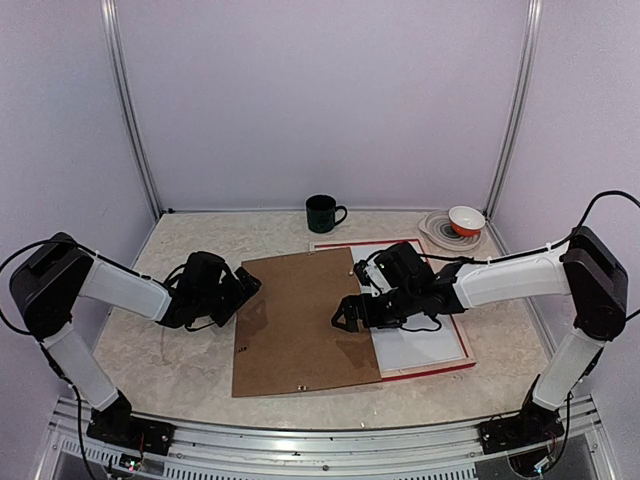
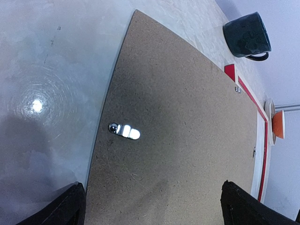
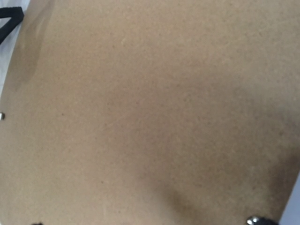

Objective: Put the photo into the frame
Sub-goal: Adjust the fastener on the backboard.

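Note:
The red frame lies flat on the right of the table, and its red edge also shows in the left wrist view. A white surface fills it. The photo's cat print is not in view, so I cannot tell whether that white is the photo. A brown backing board lies at the centre and overlaps the frame's left part. My left gripper hovers open over the board's left edge, its fingers spread wide. My right gripper hangs open low over the board's right part, its fingers outside its own view.
A dark green mug stands at the back centre. An orange-and-white bowl sits on stacked plates at the back right. Small metal clips are fixed on the board. White walls enclose the table on three sides.

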### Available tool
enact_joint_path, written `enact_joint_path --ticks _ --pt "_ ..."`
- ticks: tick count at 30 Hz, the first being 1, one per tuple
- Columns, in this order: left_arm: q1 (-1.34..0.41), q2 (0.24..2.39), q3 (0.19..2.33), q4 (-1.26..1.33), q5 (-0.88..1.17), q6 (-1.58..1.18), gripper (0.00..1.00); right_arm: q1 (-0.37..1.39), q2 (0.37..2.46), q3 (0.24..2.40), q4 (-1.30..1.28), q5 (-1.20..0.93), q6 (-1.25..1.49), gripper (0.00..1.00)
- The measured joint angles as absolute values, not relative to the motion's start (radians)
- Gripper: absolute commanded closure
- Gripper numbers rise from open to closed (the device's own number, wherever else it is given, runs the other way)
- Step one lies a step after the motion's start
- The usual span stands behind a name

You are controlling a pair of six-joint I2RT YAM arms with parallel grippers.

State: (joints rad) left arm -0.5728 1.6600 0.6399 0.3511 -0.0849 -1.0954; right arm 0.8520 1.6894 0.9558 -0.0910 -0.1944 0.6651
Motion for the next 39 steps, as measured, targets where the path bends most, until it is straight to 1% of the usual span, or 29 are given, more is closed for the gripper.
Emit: enact_joint_path --ticks 7,17,27,39 --pt "-0.573 1.66 0.64 0.351 -0.085 -1.095 0.01 0.852 1.676 0.931 -0.069 -0.199 0.674 0.01" --pt "-0.573 1.66 0.64 0.351 -0.084 -1.096 0.01 0.852 1.672 0.917 -0.046 -0.269 0.697 0.01" --pt "-0.573 1.66 0.64 0.351 -0.083 -1.095 0.01 0.852 1.637 0.922 -0.053 -0.242 0.699 0.01" --pt "-0.573 1.66 0.64 0.351 -0.083 -1.096 0.01 0.818 1.667 0.948 -0.06 -0.22 0.696 0.01"
